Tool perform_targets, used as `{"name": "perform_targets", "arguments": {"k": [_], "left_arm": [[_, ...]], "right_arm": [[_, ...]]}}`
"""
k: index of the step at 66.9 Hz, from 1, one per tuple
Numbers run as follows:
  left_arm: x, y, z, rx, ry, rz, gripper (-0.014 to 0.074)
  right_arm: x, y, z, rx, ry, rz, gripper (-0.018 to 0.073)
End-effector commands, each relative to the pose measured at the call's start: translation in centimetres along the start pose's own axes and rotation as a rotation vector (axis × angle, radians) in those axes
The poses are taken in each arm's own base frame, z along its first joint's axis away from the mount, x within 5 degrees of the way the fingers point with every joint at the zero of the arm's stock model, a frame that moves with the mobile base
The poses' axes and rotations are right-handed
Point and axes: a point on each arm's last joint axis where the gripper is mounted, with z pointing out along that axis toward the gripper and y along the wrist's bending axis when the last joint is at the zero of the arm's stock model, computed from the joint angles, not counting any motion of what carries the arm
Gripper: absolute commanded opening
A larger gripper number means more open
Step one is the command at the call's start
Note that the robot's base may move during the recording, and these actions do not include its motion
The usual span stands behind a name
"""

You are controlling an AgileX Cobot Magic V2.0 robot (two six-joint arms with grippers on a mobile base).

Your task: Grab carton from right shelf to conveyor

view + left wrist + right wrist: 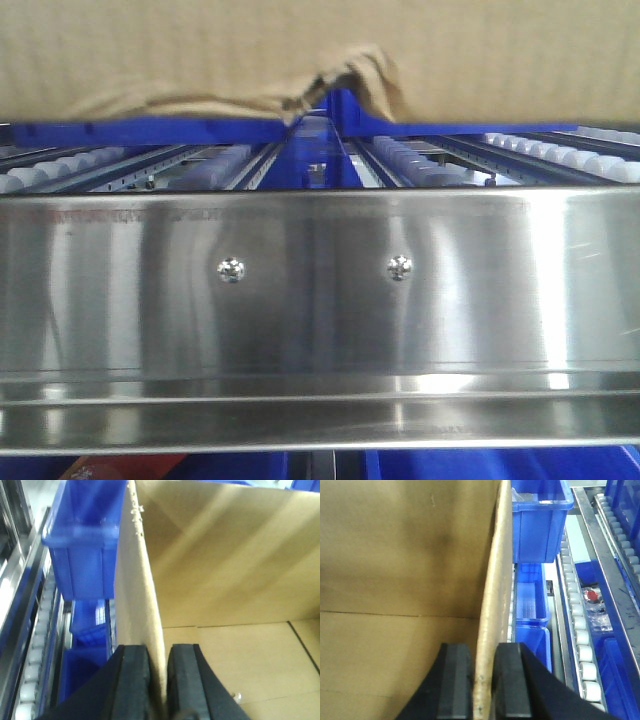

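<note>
The large brown corrugated cardboard carton (pixel 200 45) is at the shiny stainless-steel right shelf (pixel 320 330), just behind the broad polished front rail with its two screw heads (pixel 231 268). The carton's bottom edge runs across the top of the front view. A small ragged tear (pixel 340 85) in that edge sits above the white roller tracks (pixel 420 160). I cannot tell whether the box rests on the rollers or is lifted off them.

The left hand (pixel 159 680) is closed on the carton's left wall, with one black pad (pixel 135 680) outside and the other inside the open box. The right hand (pixel 484 680) clamps the right wall in the same way. Blue plastic bins (pixel 540 525) stand just beside the carton on both sides. The conveyor is not in view.

The likely trouble lies in the hold. Each hand pinches only a single thin cardboard wall near its top edge, so the box's weight could bend or rip that wall, or the board could slide out between the smooth pads. If one arm pulls ahead of the other, the open box would probably skew and one wall could work loose. On the way out, the torn bottom edge looks apt to catch on the front rail and rip further. A sideways swing might knock the neighbouring bins.
</note>
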Motion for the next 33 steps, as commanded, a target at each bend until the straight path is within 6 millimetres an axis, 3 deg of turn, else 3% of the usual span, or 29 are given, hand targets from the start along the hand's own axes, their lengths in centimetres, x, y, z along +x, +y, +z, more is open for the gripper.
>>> {"name": "perform_targets", "arguments": {"k": [1,33], "left_arm": [[-0.56,-0.52,-0.56,0.05,-0.08,-0.01,-0.0018],[-0.57,-0.53,-0.56,0.05,-0.08,-0.01,-0.0018]], "right_arm": [[-0.75,0.13,-0.57,-0.004,-0.103,-0.01,-0.0075],[-0.75,0.13,-0.57,-0.004,-0.103,-0.01,-0.0075]]}}
